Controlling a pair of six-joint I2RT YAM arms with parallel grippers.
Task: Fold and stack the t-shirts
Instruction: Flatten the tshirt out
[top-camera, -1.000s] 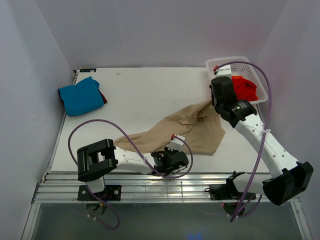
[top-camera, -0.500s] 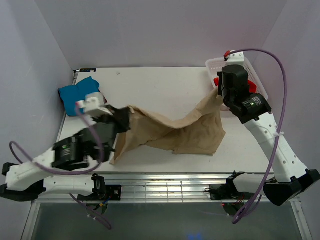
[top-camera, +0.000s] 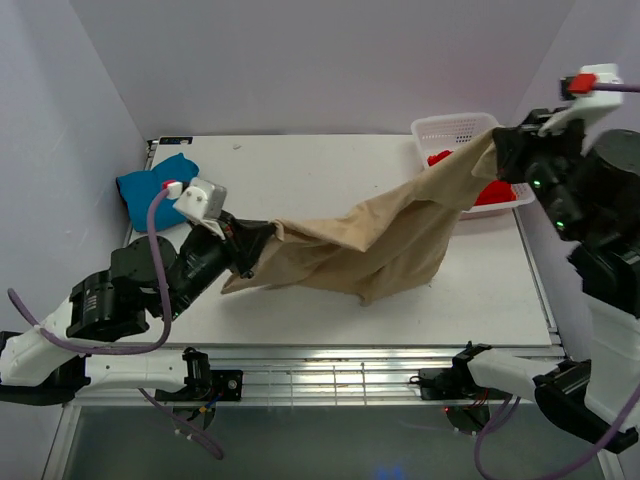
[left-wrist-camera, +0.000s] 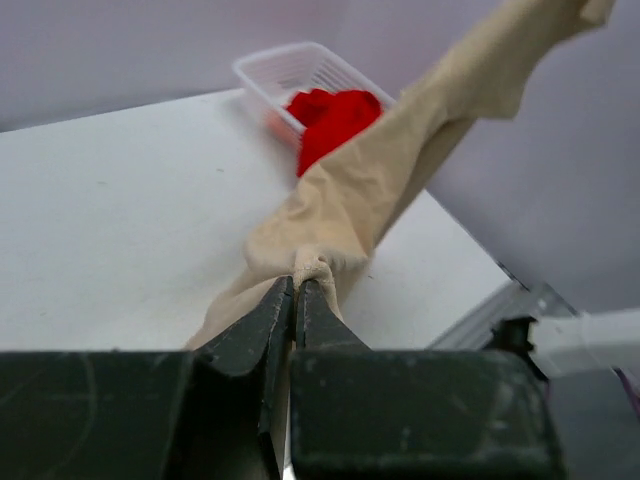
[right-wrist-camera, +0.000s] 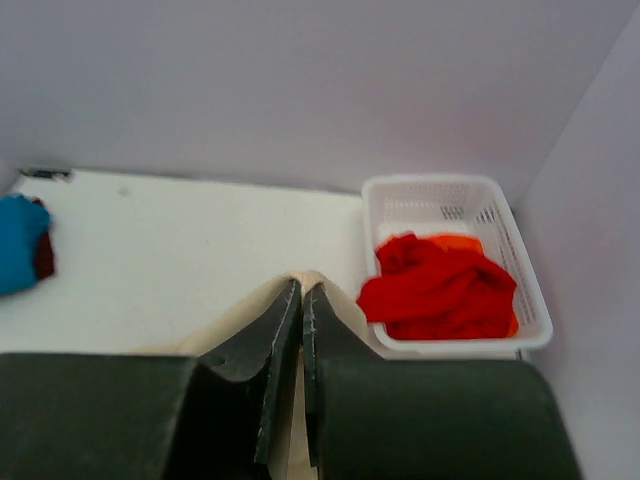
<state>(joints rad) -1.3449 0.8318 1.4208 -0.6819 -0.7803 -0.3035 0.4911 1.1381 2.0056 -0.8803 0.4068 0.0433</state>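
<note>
- Upper left of the top view: the teal-blue shirt lies folded on the tabletop. The dark red shirt peeks out beside it at the left edge of the right wrist view.
- Left of centre: the left claw is pinched fully closed on one end of the tan shirt, with cloth bunched between the jaws.
- Centre: the tan shirt hangs stretched between both claws and its middle sags toward the tabletop. I cannot tell if the low point touches.
- Upper right: the right claw is raised high and clamped tight on the shirt's other end, over the white basket. The bright red shirt sits crumpled inside the basket.
- Risk: both grips are thin pinches on bunched cloth, so more pull could slip an end free and drop the shirt in a heap.
- Risk: the cloth passes high over the basket rim, but if lowered there it could snag and drag or tip the basket.
- Risk: the shirt hangs loosely folded, so it may land wrinkled rather than flat.
- Count: five shirts (one tan, one teal-blue, one dark red, one bright red, one orange), one basket, two claws.
</note>
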